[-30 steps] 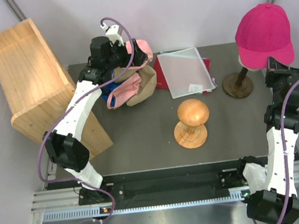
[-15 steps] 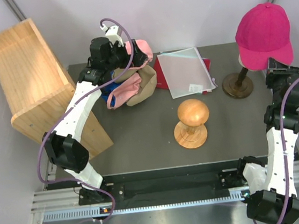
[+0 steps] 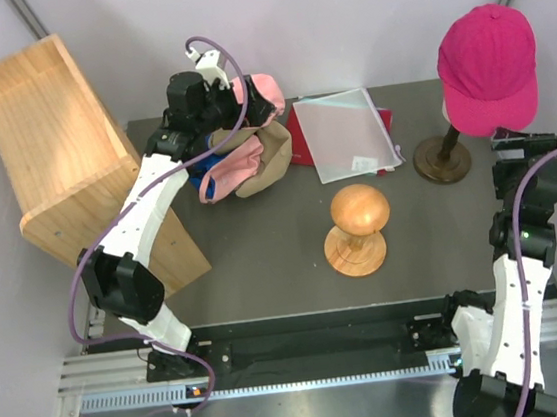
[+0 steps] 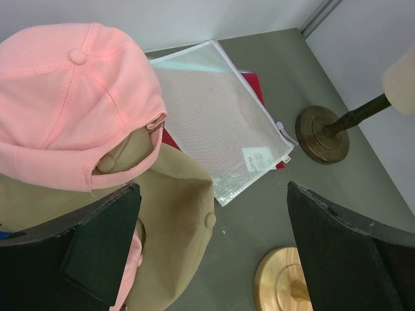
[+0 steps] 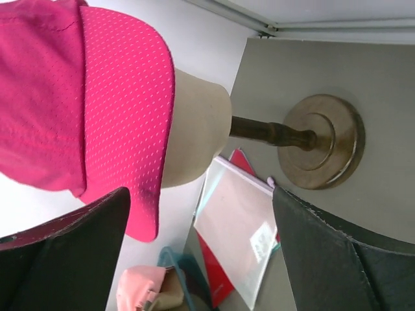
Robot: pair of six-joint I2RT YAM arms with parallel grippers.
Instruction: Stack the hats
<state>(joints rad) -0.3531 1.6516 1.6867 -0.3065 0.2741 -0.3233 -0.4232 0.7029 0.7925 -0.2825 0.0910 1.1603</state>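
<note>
A magenta cap [image 3: 488,62] sits on the cream mannequin head [image 5: 194,129], its dotted brim [image 5: 130,116] hanging down one side. My right gripper [image 3: 523,140] is open just in front of and below the cap, touching nothing; in its wrist view the gripper [image 5: 201,253] has only background between the jaws. At the back left lies a pile of hats: a light pink cap [image 4: 71,103] on top, a tan cap [image 4: 175,227] under it, and a bit of blue [image 3: 200,184] at the pile's left. My left gripper [image 4: 214,246] hovers open over this pile.
A clear mesh pouch [image 3: 345,132] lies on a red folder at the back middle. A round wooden knob stand [image 3: 359,224] stands mid-table. The mannequin's brass base [image 3: 443,160] is at the back right. A wooden shelf box [image 3: 51,154] leans at the left.
My right gripper has opened, let go of the magenta cap's brim and drawn back a little toward the near side. The left arm has stayed still.
</note>
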